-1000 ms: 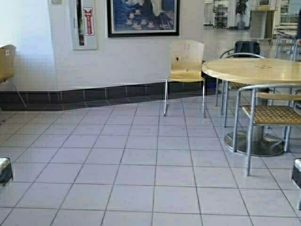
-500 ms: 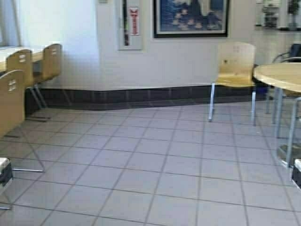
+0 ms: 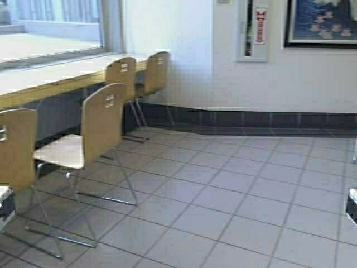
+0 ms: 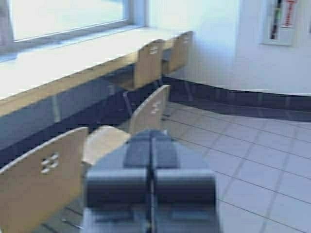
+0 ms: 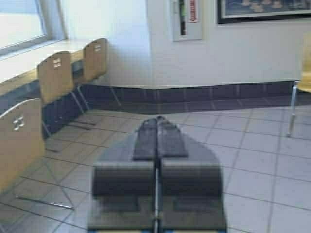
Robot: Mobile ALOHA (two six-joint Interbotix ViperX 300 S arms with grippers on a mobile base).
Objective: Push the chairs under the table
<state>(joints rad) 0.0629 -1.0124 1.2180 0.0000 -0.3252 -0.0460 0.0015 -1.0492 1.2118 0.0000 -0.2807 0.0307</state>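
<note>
Base rotated left since earlier frames; round table gone from view. Table (image 3: pixel 50 75) along left wall. Four chairs (image 3: pixel 97 131) beside it, the nearest two pulled out. Left gripper (image 4: pixel 151 145) and right gripper (image 5: pixel 157 138) both shut, holding nothing.

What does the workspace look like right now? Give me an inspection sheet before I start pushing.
Surface: table, long pale top with a yellowish front edge, under a window.
Job's things: four chairs along the table. Nearest chair and second chair stand pulled out; third chair and far chair sit closer in.
Clutter: nothing seen on the tiled floor.
Grippers: left gripper and right gripper both held forward, jaws shut, holding nothing.
Cables: nothing seen.
Surroundings: white wall with a dark base strip, wall cabinet, framed picture.
</note>
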